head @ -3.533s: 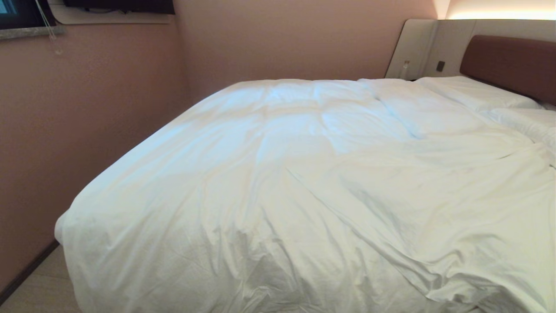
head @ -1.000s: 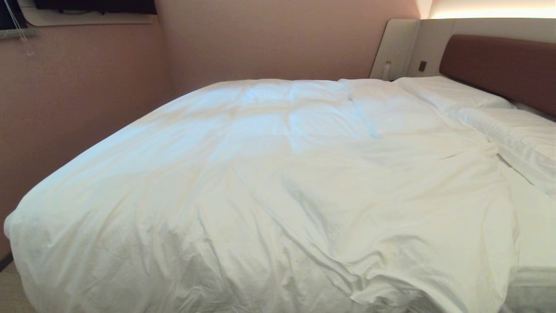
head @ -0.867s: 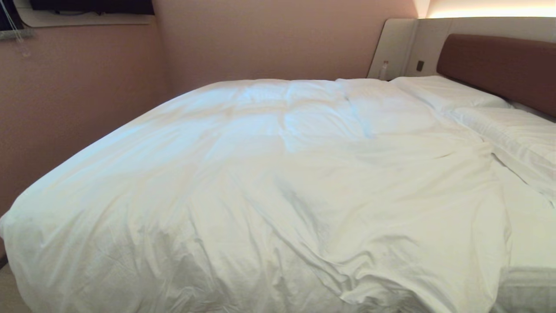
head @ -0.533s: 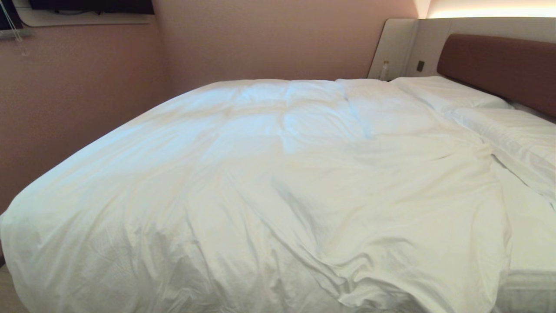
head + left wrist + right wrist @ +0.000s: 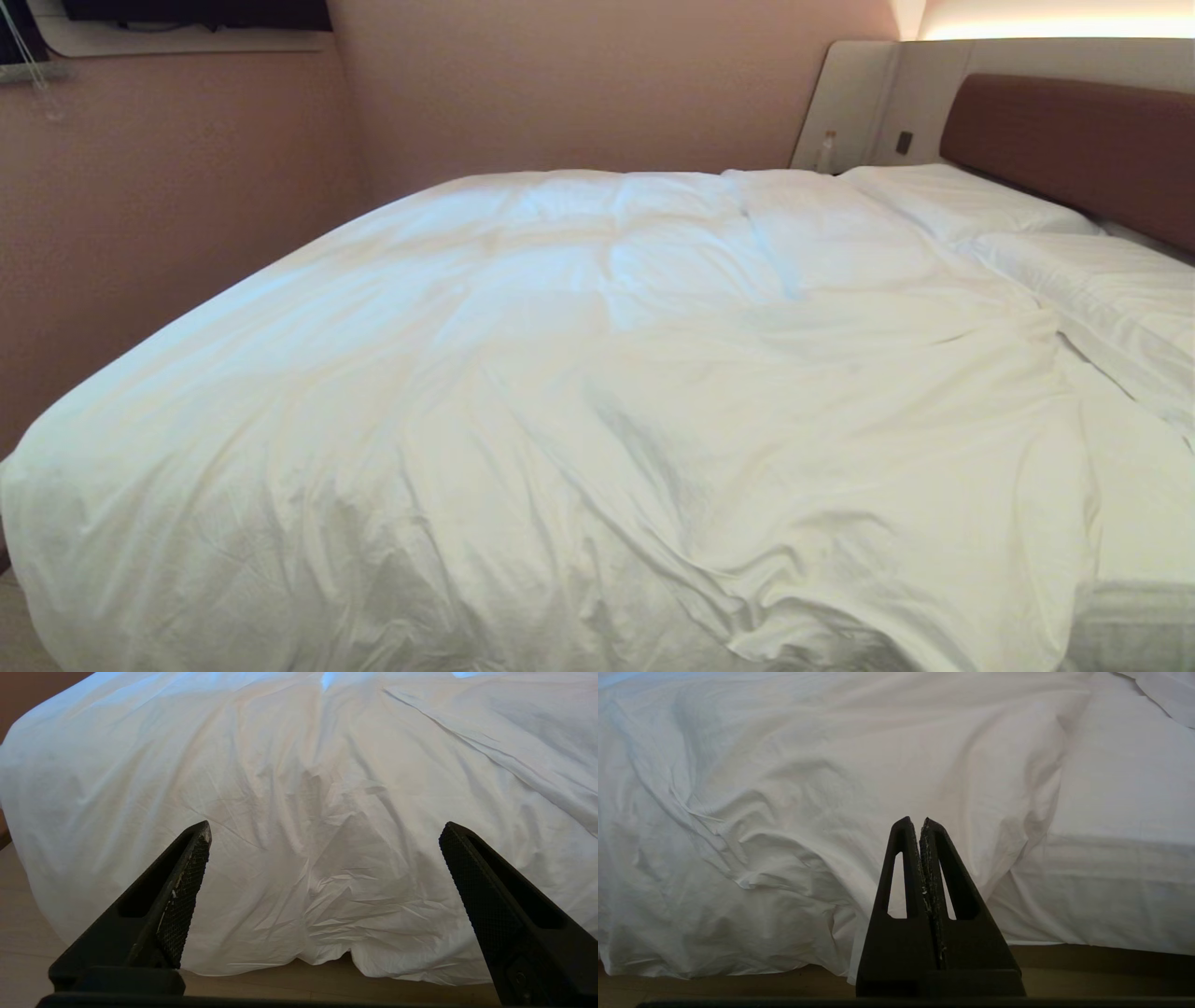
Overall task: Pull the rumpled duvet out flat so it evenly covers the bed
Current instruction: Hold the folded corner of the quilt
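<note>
The puffy white duvet (image 5: 579,401) lies wrinkled over most of the bed, whose brown headboard (image 5: 1074,149) is at the far right. Its near edge hangs down the bed's side (image 5: 327,905) (image 5: 761,858). On the right, bare mattress sheet (image 5: 1144,504) (image 5: 1120,812) shows between the duvet's side edge and the pillows. Neither arm appears in the head view. My left gripper (image 5: 324,833) stands wide open, short of the hanging edge, holding nothing. Facing the duvet's right corner, my right gripper (image 5: 917,822) is shut and empty, clear of the cloth.
Two white pillows (image 5: 962,201) (image 5: 1111,289) lie by the headboard. Pink walls (image 5: 187,224) close in the bed's left and far sides. A beige panel (image 5: 854,103) with a small bottle (image 5: 825,149) stands at the far corner. Wooden floor (image 5: 28,933) runs below the duvet's hem.
The whole view shifted as the camera moved rightward along the bed, then settled; over the last half second nothing has visibly moved. The duvet lies as before.
</note>
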Robot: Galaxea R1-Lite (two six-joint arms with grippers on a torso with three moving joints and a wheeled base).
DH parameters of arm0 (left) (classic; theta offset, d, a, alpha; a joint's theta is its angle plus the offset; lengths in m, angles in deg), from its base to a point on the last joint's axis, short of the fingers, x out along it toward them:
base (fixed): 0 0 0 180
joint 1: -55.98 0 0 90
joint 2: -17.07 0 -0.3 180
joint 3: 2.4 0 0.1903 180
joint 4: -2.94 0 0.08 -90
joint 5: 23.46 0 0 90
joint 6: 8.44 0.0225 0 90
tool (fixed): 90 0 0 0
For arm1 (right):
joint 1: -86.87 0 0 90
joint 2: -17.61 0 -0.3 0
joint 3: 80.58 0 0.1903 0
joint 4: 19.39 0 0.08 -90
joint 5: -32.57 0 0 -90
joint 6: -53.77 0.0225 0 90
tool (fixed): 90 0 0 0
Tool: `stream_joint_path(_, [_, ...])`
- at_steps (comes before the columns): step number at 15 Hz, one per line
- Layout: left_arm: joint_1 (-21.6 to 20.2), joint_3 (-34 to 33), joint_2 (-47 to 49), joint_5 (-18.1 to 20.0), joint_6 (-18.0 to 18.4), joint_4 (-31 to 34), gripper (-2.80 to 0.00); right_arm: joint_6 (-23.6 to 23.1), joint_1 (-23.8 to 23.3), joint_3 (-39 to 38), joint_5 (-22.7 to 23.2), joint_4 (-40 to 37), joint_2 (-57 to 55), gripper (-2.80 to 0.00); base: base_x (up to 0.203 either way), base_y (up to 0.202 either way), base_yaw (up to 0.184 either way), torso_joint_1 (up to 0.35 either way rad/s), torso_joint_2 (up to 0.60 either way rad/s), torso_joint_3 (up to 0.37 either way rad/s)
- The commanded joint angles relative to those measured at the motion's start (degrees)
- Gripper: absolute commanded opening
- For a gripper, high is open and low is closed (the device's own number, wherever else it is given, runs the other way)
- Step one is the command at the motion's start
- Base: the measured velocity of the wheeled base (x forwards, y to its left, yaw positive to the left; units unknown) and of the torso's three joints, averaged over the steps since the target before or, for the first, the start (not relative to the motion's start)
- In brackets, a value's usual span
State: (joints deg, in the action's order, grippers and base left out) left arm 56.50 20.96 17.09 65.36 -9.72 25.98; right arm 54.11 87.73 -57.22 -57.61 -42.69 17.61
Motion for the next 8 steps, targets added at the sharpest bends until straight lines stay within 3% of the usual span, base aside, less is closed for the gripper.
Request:
stream_joint_path(1, [0.0, 0.0, 0.0, 0.0, 0.0, 0.0, 0.0, 0.0, 0.0, 0.0, 0.0, 0.0, 0.0, -2.8, 0.0, 0.0, 0.0, 0.0, 0.0, 0.0])
stream_joint_path(8, [0.0, 0.0, 0.0, 0.0, 0.0, -0.1, 0.0, -0.1, 0.0, 0.0, 0.0, 0.0, 0.0, -2.8, 0.0, 0.0, 0.0, 0.0, 0.0, 0.0])
